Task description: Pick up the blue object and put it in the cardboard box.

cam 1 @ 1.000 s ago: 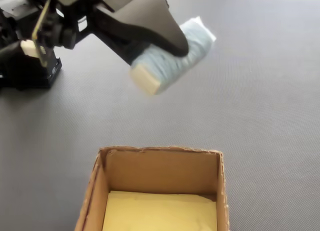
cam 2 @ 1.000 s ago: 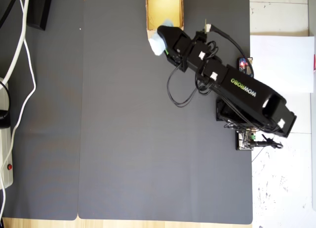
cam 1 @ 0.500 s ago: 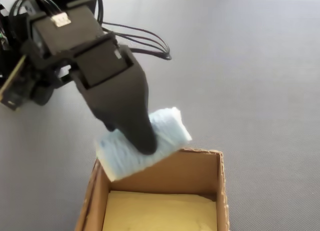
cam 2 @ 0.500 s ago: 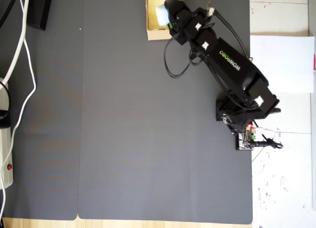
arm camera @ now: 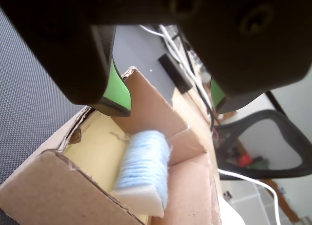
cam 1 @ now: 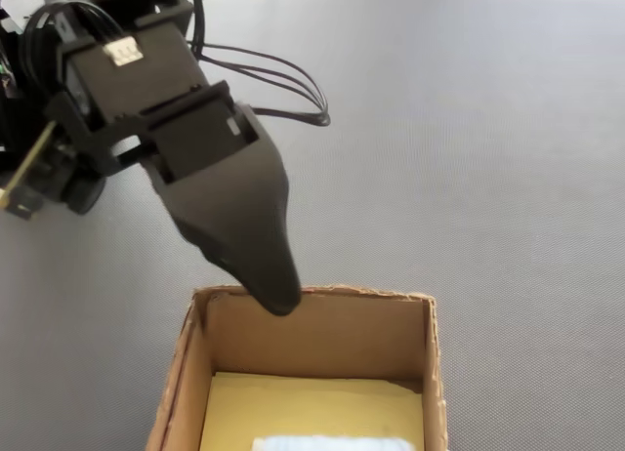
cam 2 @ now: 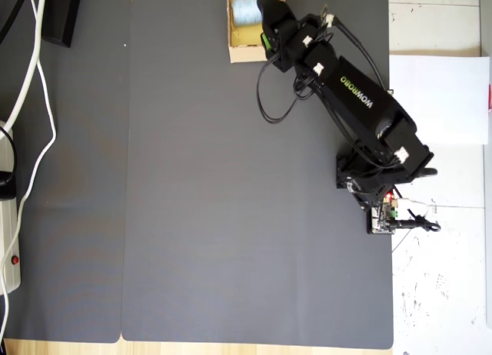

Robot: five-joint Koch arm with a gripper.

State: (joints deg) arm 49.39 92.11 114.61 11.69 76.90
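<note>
Pincer (arm camera: 168,105) spread wide, gripping nothing, hanging over the cardboard box (arm camera: 161,115). Blue object (arm camera: 145,159) lies directly below it on the box's yellow floor, untouched.

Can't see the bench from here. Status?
Gripper open, empty, above box edge. Blue object lying inside cardboard box. Nothing in the way.

The place looks like an office or hobby desk: a black mesh-backed office chair (arm camera: 273,142) stands beside the table, a large dark grey rubbery mat (cam 2: 231,186) covers the wooden tabletop, and white cables (cam 2: 34,86) trail along one side.
</note>
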